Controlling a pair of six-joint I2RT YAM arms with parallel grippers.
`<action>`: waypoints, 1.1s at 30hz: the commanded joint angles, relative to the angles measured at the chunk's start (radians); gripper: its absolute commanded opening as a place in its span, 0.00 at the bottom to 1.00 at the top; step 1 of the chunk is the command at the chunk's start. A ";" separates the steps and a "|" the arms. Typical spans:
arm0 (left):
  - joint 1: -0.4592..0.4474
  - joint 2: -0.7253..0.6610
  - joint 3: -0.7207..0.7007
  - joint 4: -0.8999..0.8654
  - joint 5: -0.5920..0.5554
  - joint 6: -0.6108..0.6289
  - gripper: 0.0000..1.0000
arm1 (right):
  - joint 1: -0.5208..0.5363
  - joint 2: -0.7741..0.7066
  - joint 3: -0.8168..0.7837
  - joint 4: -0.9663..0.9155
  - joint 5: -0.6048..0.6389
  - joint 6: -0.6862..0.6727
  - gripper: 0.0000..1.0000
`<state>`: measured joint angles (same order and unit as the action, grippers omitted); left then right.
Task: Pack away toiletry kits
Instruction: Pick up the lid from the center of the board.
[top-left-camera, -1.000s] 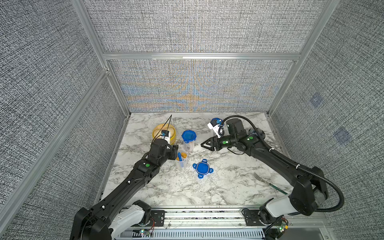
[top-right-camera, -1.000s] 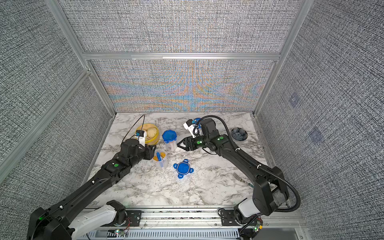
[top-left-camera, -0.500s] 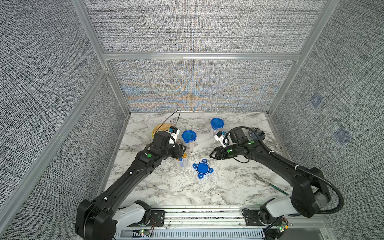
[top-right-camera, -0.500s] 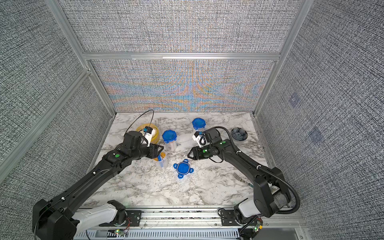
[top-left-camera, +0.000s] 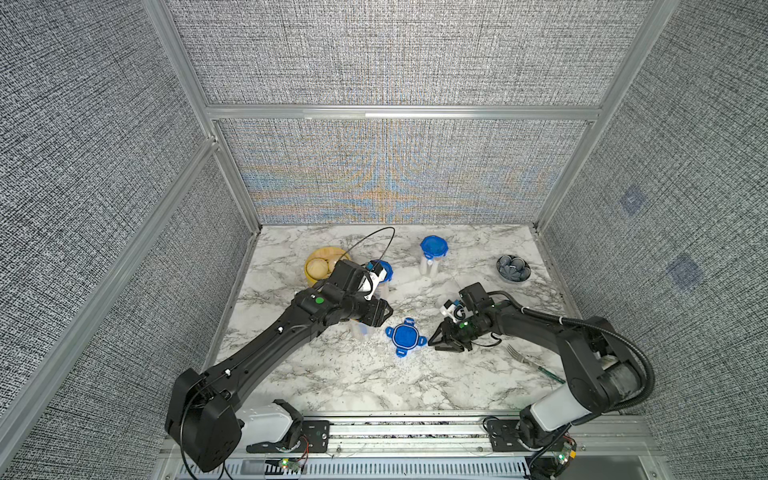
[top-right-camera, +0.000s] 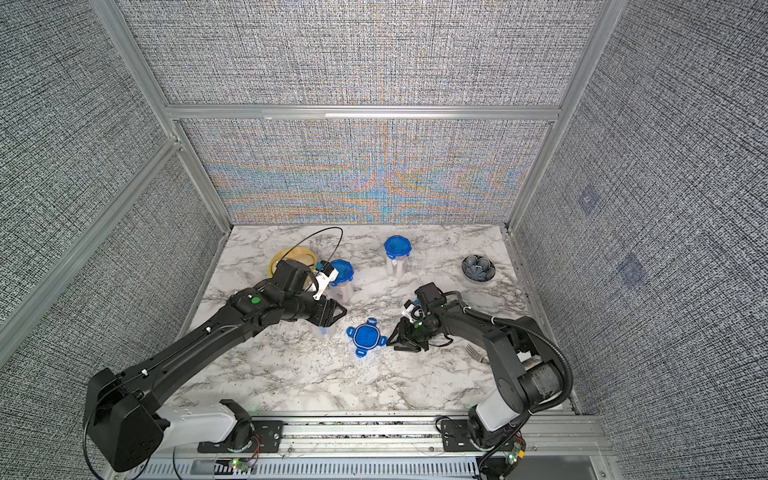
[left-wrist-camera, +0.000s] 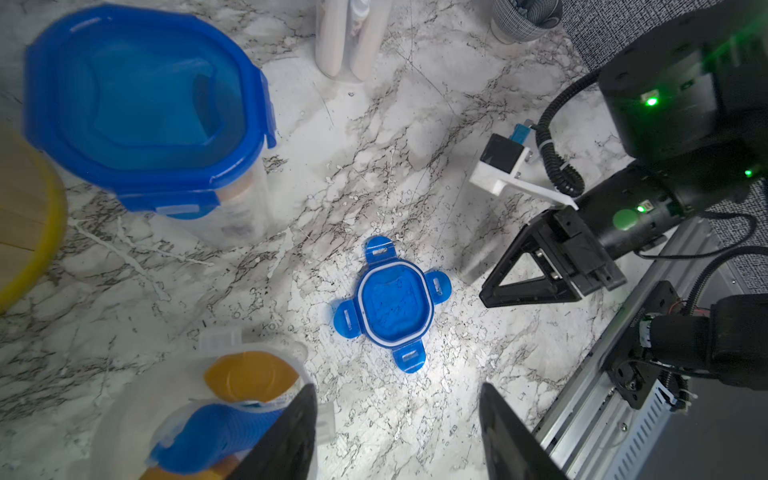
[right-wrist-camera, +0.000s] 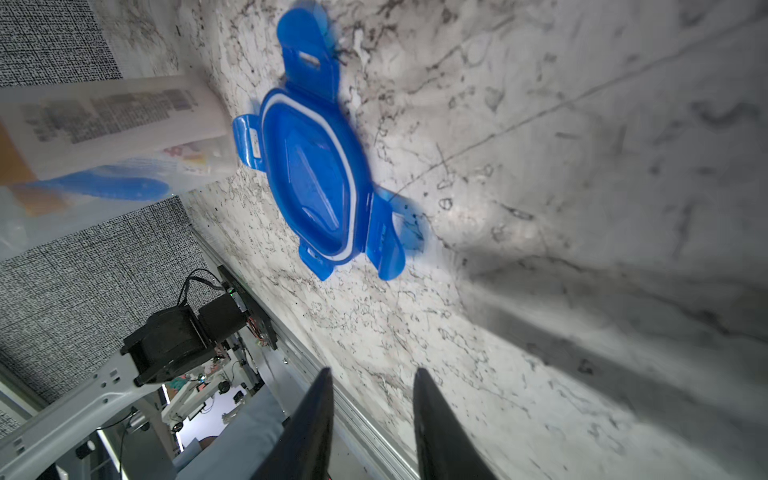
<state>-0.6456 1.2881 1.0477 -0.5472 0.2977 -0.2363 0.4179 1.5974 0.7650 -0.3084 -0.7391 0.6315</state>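
A loose blue four-tab lid (top-left-camera: 405, 336) (top-right-camera: 365, 336) (left-wrist-camera: 392, 307) (right-wrist-camera: 320, 178) lies flat on the marble. Left of it stands an open clear tub (top-left-camera: 358, 329) (top-right-camera: 326, 331) (right-wrist-camera: 104, 137) holding an orange-capped bottle (left-wrist-camera: 249, 376) and a blue toothbrush (left-wrist-camera: 208, 436). My left gripper (top-left-camera: 384, 311) (top-right-camera: 340, 311) (left-wrist-camera: 397, 432) hovers open over the tub's rim, with nothing between its fingers. My right gripper (top-left-camera: 434, 340) (top-right-camera: 390, 341) (right-wrist-camera: 374, 411) sits low just right of the lid, its jaws narrowly apart and empty. Two lidded tubs stand behind, one mid-table (top-left-camera: 380, 272) (left-wrist-camera: 141, 104), one farther back (top-left-camera: 432, 251) (top-right-camera: 397, 251).
A yellow bamboo steamer (top-left-camera: 320, 266) (top-right-camera: 291, 254) stands at the back left under my left arm. A dark bowl (top-left-camera: 513, 268) (top-right-camera: 478, 268) sits back right. A fork (top-left-camera: 528, 361) (top-right-camera: 473, 353) lies near the right arm. The metal rail (top-left-camera: 374, 428) borders the table's front.
The right arm swung from the back tub forward and down beside the loose lid, its jaws narrowing. The left gripper moved right over the open tub and opened wider.
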 joint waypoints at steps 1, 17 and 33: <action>0.000 0.002 0.008 -0.023 0.009 0.009 0.62 | 0.000 0.034 -0.001 0.124 -0.031 0.083 0.31; -0.002 0.032 0.021 -0.029 0.035 0.001 0.63 | 0.007 0.164 -0.097 0.438 -0.036 0.227 0.25; -0.005 0.052 0.032 -0.065 0.038 0.025 0.62 | 0.029 0.219 -0.097 0.542 -0.025 0.260 0.10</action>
<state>-0.6521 1.3384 1.0752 -0.6064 0.3370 -0.2302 0.4438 1.8133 0.6647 0.2672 -0.8467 0.8909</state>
